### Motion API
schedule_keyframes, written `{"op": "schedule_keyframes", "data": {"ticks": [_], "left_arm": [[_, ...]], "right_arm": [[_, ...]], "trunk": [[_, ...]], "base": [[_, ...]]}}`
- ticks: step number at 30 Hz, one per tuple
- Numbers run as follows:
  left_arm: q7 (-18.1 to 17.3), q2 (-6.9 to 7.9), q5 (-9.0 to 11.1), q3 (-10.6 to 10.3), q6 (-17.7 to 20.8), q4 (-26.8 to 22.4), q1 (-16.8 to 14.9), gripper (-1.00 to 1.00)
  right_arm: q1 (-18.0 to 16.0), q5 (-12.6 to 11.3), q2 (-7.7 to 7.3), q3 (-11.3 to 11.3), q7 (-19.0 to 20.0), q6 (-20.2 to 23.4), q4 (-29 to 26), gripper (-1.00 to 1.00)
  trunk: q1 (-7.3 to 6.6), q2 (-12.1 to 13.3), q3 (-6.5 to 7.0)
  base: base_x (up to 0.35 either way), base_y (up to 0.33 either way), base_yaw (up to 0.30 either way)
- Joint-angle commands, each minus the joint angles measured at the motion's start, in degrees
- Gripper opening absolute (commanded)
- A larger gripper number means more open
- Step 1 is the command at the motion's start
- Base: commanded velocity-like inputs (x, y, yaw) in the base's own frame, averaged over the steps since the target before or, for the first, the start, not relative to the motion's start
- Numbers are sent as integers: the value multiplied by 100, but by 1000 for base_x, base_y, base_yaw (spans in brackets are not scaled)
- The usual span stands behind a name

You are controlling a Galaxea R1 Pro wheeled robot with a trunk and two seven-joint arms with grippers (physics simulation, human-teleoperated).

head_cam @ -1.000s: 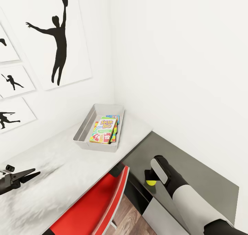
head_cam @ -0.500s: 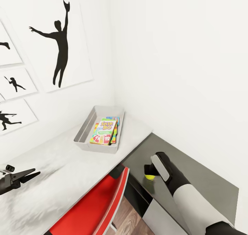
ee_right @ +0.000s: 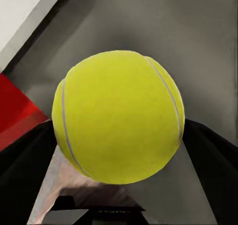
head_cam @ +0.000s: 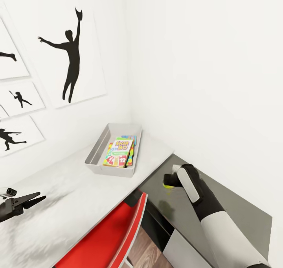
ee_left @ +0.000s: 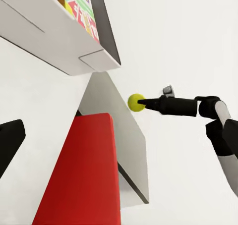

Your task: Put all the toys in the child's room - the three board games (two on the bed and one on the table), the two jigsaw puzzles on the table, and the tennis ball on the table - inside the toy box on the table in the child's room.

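1. Yellow-green and fuzzy, the tennis ball (ee_right: 119,117) sits clamped between the two black fingers (ee_right: 210,155) of the right gripper (head_cam: 169,180); in the left wrist view the ball (ee_left: 135,102) is at the very tip of the gripper (ee_left: 144,103).
2. In the head view the ball (head_cam: 169,186) is held in the air above the dark grey cabinet (head_cam: 236,213), near that cabinet's edge which meets the table (head_cam: 78,193), and it does not touch the cabinet top.
3. The ball is well apart from the toy box (head_cam: 103,168), which stands at the far corner of the table, close to both walls.
4. Inside the toy box lies the Skip-Bo board game (head_cam: 117,152) on top, green, yellow and red, and under it the bright edges of a jigsaw puzzle (head_cam: 132,149) stick out on the side toward the right wall. How many things are below the Skip-Bo box I cannot tell.
5. The left gripper (head_cam: 37,199) hangs above the near left part of the table, its two dark fingers wide apart and nothing between them.
6. A red chair (head_cam: 106,236) is pushed against the near edge of the table, beside the cabinet.
7. Black silhouette posters (head_cam: 70,55) hang on the wall behind the table.
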Motion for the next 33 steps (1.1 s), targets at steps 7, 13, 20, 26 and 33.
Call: {"op": "schedule_keyframes", "data": {"ticks": [7, 13, 20, 26, 33], "left_arm": [[-19, 14, 44, -43, 60, 8, -10, 100], [-19, 16, 44, -43, 60, 8, -10, 100], [-19, 16, 44, -43, 60, 8, -10, 100], [-19, 16, 44, -43, 60, 8, -10, 100], [-19, 23, 44, -43, 60, 8, -10, 100]], "right_arm": [[13, -33, 2, 8, -62, 42, -1047, -100], [15, -61, -1, -135, -50, 42, -1170, -100], [15, -78, 0, -407, -46, 42, -1191, -100], [15, -73, 0, -434, -45, 42, -1212, -100], [15, -76, 7, -436, -45, 42, -1389, -100]], "trunk": [[4, -11, 14], [4, -11, 15], [4, -11, 15], [4, -11, 15], [4, -11, 52]], "base": [[0, 0, 0], [0, 0, 0], [0, 0, 0], [0, 0, 0], [0, 0, 0]]}}
